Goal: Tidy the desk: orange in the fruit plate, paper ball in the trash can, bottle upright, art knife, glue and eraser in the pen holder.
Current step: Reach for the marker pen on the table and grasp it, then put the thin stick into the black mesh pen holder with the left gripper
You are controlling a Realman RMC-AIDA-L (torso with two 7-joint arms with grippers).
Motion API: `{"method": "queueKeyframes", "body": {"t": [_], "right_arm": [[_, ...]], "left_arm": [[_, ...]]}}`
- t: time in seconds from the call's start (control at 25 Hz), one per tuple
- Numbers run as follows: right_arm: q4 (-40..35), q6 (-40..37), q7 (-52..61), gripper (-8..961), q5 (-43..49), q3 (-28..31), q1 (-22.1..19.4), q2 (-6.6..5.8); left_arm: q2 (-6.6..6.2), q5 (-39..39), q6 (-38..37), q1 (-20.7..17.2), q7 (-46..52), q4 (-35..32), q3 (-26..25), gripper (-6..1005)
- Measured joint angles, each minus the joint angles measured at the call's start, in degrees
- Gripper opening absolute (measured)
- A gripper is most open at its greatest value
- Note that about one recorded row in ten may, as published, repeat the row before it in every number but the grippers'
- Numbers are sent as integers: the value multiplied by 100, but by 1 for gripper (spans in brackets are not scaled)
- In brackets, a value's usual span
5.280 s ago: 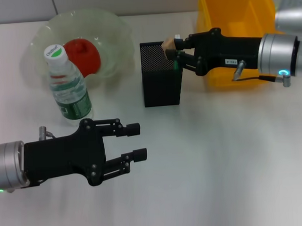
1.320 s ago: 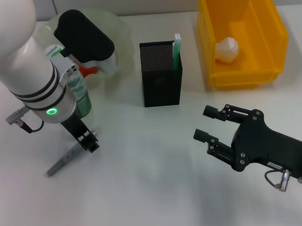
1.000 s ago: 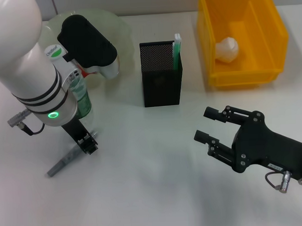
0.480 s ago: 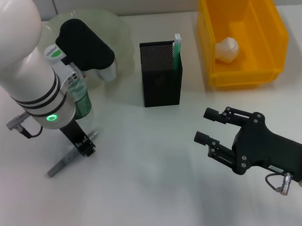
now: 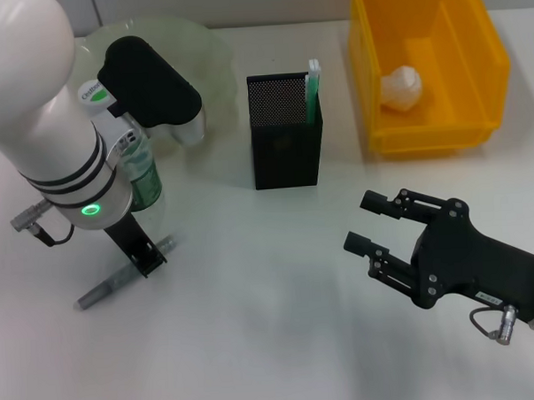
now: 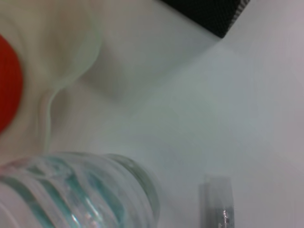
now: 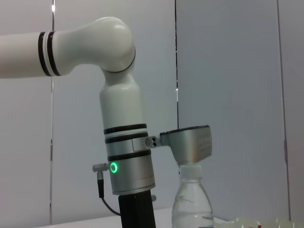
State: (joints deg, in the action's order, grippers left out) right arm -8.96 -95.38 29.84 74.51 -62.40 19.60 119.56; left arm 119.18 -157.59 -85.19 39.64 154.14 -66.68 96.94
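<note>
1. Reaching straight down at the left of the desk [image 5: 282,341], the left arm ends in the left gripper [image 5: 145,257], whose black fingertips meet the middle of the grey art knife [image 5: 120,277]. The knife lies flat on the desk, slanting from lower left to upper right. Whether the jaws are closed on the knife or merely straddle it cannot be told. In the left wrist view one end of the knife [image 6: 216,202] shows beside the base of the bottle [image 6: 80,190].
2. The bottle [image 5: 134,170] stands upright just behind the gripper, largely masked by the arm; its white cap with a green label [image 5: 92,91] shows beside the arm's black joint cover.
3. The fruit plate [image 5: 203,43], pale green glass with a wavy rim, sits behind the bottle at the rear left. The left wrist view shows a red-orange round fruit [image 6: 8,88] inside the plate's rim [image 6: 71,80].
4. The pen holder [image 5: 285,142], a black mesh box, stands upright at centre, with a green-and-white stick [image 5: 313,92] rising from its right rear corner.
5. The trash can [image 5: 428,126], a yellow bin, sits at the rear right with the white paper ball [image 5: 401,88] lying inside it.
6. The right gripper [image 5: 372,220] hovers above the desk at the lower right, well apart from every object, its jaws part open and empty.
</note>
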Motion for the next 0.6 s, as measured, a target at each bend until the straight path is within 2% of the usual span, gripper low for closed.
{"method": "queueKeyframes", "body": {"t": [0.08, 0.6], "right_arm": [[1, -19, 31, 484, -26, 0, -1, -1], [9, -53, 50, 485, -69, 0, -13, -9]], "left_arm": [[0, 0, 8, 2, 4, 20, 4, 160], [0, -9, 47, -35, 27, -77, 75, 153]]}}
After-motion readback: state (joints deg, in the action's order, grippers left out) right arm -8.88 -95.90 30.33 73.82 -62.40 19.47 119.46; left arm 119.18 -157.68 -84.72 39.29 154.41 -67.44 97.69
